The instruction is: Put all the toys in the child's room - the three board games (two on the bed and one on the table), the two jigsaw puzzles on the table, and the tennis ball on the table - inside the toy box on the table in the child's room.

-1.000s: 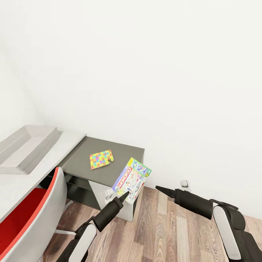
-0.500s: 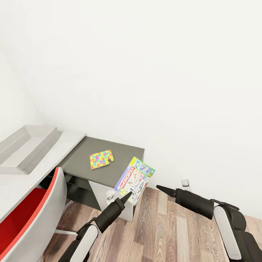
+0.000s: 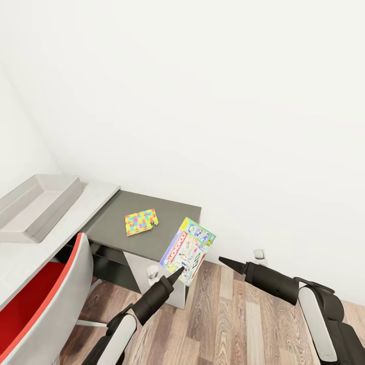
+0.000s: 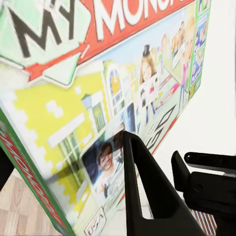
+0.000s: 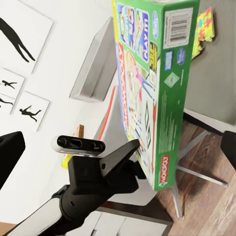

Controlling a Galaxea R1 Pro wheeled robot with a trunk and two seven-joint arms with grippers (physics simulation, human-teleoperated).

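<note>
One board game (image 3: pixel 186 250), one jigsaw puzzle (image 3: pixel 141 222)

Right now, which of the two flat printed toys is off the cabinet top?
The Monopoly board game box, held tilted in the left gripper. The multicoloured square jigsaw puzzle lies flat on the dark grey cabinet.

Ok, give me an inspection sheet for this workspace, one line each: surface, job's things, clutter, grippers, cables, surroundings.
Surface: white table beside a lower dark grey cabinet.
Job's things: Monopoly board game held tilted off the cabinet's corner; jigsaw puzzle flat on the cabinet; toy box on the table.
Clutter: nothing seen.
Grippers: left gripper shut on the board game; right gripper free, open or shut cannot be told.
Cables: nothing seen.
Surroundings: red and grey chair, white wall, wood floor.
</note>
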